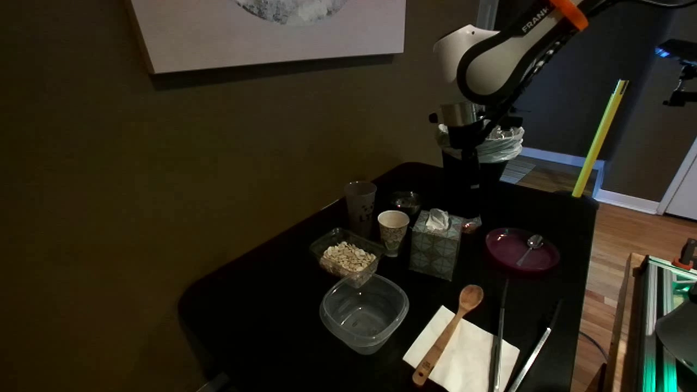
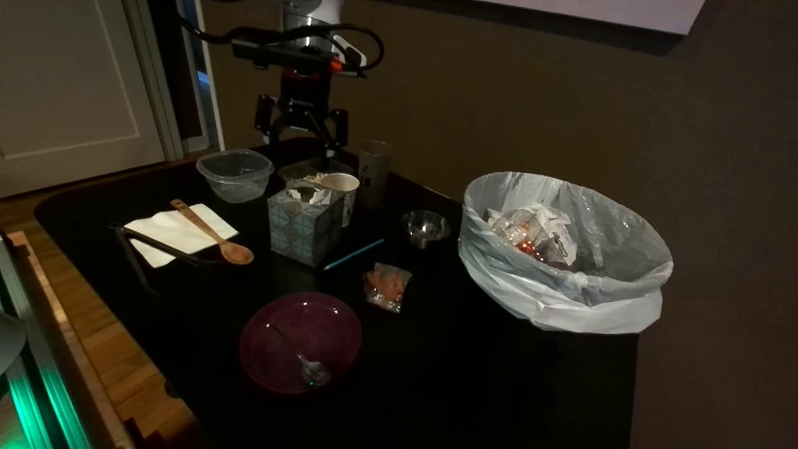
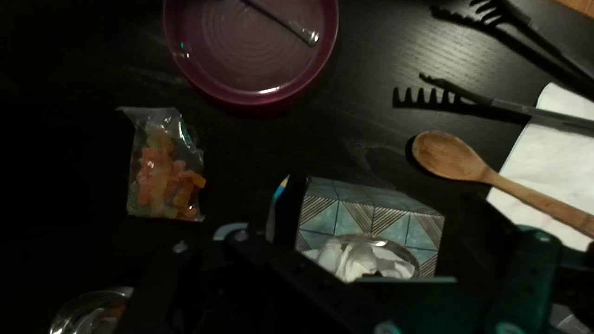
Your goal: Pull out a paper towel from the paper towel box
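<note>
I find the paper towel (image 1: 437, 220) thin, white and crumpled, its soft peak standing out of the opening in the top of the paper towel box (image 1: 433, 255). The box is a squared block, its faces printed grey-blue with triangles, some striped; in the wrist view the opening is rounded, with a glossy film along its edge.

My pincer (image 2: 300, 148), black and jointed, has its fingers spread well apart, with nothing held that I can make out. In an exterior view it hangs at 12 o'clock from the box; I cannot tell the depth between the two.

For the rest I take the box as centre of the dial in an exterior view. A patterned paper cup (image 1: 393, 233) stands between 9 and 10 o'clock, a thin-walled clear tub (image 1: 333, 237) of flat, pale oats (image 1: 348, 257) at 9, and a clear plastic container (image 1: 364, 318) with rounded corners between 7 and 8. At 6 o'clock a smooth wooden spoon (image 1: 447, 335) lies across a flat white napkin (image 1: 472, 348). At 3 sits a round, glossy purple plate (image 1: 503, 253) bearing a metal spoon (image 1: 535, 241).

In the wrist view the desk (image 3: 394, 51) is black, with faint wood grain.
</note>
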Controlling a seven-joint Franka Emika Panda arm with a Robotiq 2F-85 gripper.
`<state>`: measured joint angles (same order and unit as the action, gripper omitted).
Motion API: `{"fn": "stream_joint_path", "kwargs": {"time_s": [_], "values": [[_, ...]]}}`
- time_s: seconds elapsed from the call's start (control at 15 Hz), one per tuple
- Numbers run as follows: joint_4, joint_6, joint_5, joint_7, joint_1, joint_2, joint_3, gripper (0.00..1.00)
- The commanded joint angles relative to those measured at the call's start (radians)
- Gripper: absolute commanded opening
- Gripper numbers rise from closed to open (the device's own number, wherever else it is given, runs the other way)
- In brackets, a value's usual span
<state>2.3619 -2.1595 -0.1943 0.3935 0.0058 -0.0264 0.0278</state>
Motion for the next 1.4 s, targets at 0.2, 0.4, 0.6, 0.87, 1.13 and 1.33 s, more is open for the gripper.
{"fn": "stream_joint_path", "kwargs": {"time_s": [0.2, 0.4, 0.6, 0.87, 1.13, 1.33], "values": [[-0.038, -0.137, 0.013, 0.019, -0.007, -0.131, -0.022, 1.00], [-0.019, -0.144, -0.001, -0.001, -0.010, -0.112, -0.024, 1.00], [-0.030, -0.191, 0.035, 0.078, -0.023, -0.144, -0.031, 1.00], [-0.039, -0.240, 0.075, 0.136, -0.036, -0.169, -0.037, 1.00], [-0.055, -0.266, 0.094, 0.165, -0.049, -0.200, -0.041, 1.00], [-0.070, -0.265, 0.097, 0.175, -0.056, -0.223, -0.045, 0.68]]}}
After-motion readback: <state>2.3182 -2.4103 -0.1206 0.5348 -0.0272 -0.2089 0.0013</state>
